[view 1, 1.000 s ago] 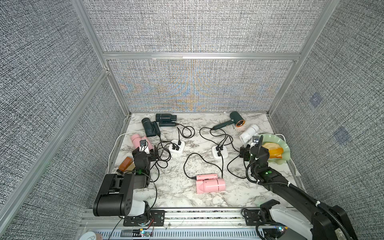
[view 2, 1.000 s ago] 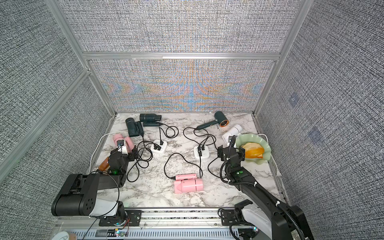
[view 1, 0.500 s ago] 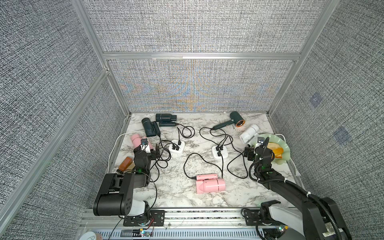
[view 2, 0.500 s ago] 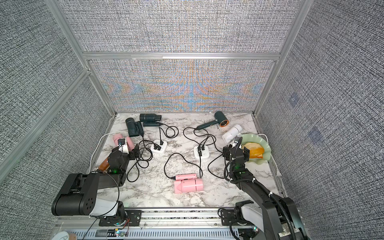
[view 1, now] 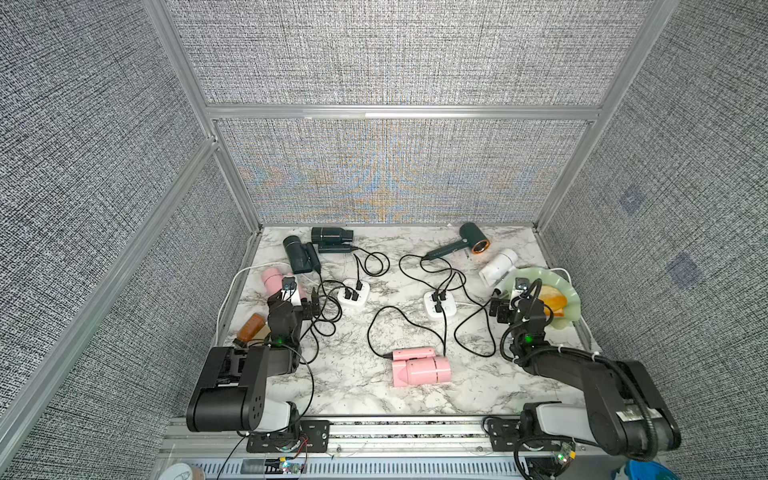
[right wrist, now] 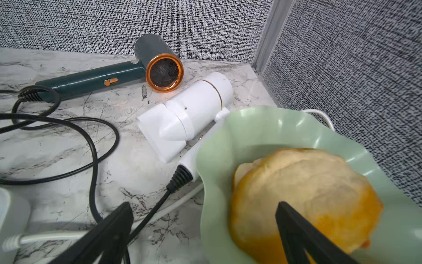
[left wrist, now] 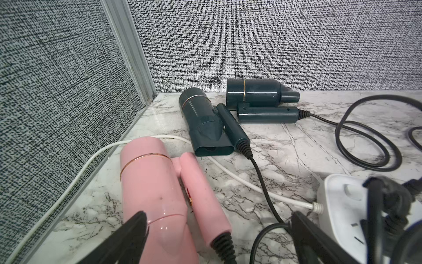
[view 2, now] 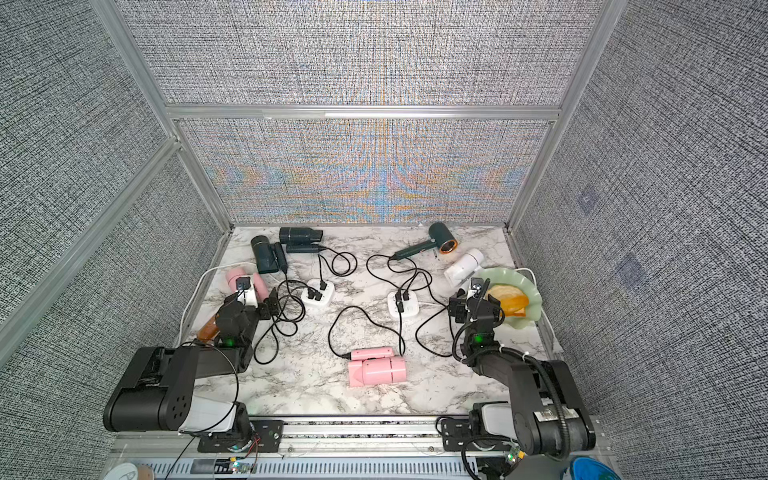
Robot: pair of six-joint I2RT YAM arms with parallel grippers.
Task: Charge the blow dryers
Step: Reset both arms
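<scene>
Marble table point(view 1: 353, 395): I see both arms crouched low, left gripper point(view 1: 295, 300) wide by pink dryer point(view 1: 272, 279), right gripper point(view 1: 519, 309) wide astride plate point(view 1: 570, 300).

Top views: paired, high above the near edge, angled down toward the far wall; whole bench point(view 1: 340, 390) shared, nearly alike.
Left wrist view: low and close over the bench, facing the far-left corner past a pink dryer point(left wrist: 148, 189).
Right wrist view: low, close, facing the far-right corner across the green plate point(right wrist: 251, 128); white dryer point(right wrist: 196, 107) shared with both top views.
</scene>
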